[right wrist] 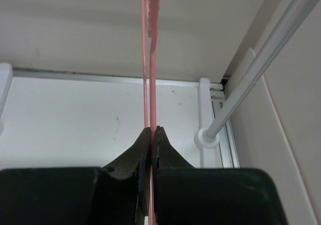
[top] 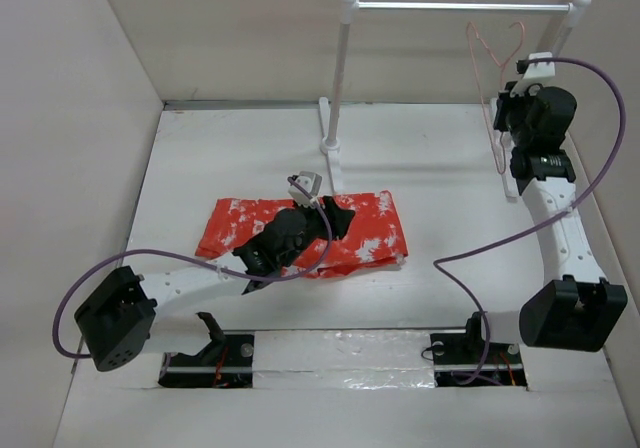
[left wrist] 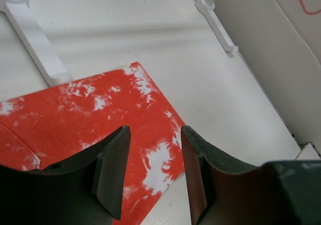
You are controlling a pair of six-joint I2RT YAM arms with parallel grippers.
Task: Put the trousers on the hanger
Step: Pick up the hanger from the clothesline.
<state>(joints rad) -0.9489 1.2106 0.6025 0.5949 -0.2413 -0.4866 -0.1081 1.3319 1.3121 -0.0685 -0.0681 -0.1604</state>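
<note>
The trousers (top: 372, 230) lay folded flat mid-table (top: 450, 168), under the left arm. Soft, light and limp, they would likely sag, so a pinch through all layers at an edge looked best. The hanger (right wrist: 149, 114), thin wire that probably springs, stood upright near the rail (top: 460, 6), its lower part clenched in the right gripper (right wrist: 151, 134). The left gripper (left wrist: 154, 132) hovered over the cloth's corner, jaws apart and holding nothing.

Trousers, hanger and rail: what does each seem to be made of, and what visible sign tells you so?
The trousers look like soft matt cloth, lying flat and folded. The hanger looks like thin pink coated wire, smooth; plastic is possible. The rail seems to be a white painted metal tube, slightly glossy.
</note>
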